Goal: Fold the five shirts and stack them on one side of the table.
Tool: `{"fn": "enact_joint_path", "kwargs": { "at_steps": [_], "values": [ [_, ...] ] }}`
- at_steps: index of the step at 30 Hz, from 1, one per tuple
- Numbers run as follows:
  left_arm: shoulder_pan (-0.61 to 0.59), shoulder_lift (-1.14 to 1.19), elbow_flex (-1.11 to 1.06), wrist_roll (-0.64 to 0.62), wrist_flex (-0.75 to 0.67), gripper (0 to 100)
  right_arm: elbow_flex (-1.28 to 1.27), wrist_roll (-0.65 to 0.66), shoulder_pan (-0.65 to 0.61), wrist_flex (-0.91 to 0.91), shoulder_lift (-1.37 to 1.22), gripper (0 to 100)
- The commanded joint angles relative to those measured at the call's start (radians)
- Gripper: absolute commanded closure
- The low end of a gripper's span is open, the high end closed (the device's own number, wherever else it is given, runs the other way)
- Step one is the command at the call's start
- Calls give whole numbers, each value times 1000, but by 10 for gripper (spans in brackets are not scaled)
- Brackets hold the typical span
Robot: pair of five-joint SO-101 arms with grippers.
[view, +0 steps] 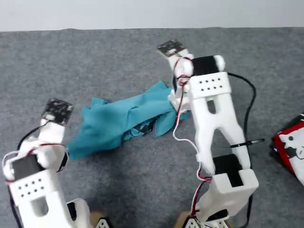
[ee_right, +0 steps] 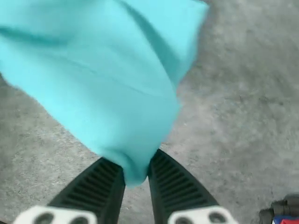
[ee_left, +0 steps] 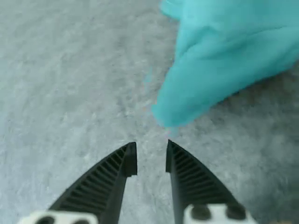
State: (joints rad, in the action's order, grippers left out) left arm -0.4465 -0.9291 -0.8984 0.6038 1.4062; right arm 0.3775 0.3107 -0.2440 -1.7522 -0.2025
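Observation:
A teal shirt (view: 121, 121) lies crumpled and stretched across the middle of the grey table. My right gripper (ee_right: 136, 175) is shut on one end of the teal shirt (ee_right: 107, 88), which hangs lifted from its fingers; in the high view this grip is at the shirt's right end (view: 175, 100). My left gripper (ee_left: 150, 158) hovers just short of the shirt's other corner (ee_left: 166, 119). Its jaws stand a little apart with nothing between them. The left arm (view: 35, 166) is at the table's lower left.
A red, white and black piece of cloth (view: 290, 147) lies at the table's right edge, and a bit of it (ee_right: 282, 215) shows in the right wrist view. Bare grey table surface (view: 118, 57) stretches behind and in front of the shirt.

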Motion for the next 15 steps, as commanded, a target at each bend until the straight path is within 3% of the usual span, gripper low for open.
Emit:
{"fn": "enact_joint_path", "kwargs": {
  "at_steps": [1,7,12,15],
  "values": [
    [101,57,53,58,-17,878,49,8,35,-36,-5,989],
    [239,117,-21,210,-35,877,49,8,41,-38,-44,989],
    [233,180,-131,374,-132,876,49,8,41,-39,-85,989],
    [216,216,-153,404,-163,848,49,8,39,-39,-122,989]
  ]
}}
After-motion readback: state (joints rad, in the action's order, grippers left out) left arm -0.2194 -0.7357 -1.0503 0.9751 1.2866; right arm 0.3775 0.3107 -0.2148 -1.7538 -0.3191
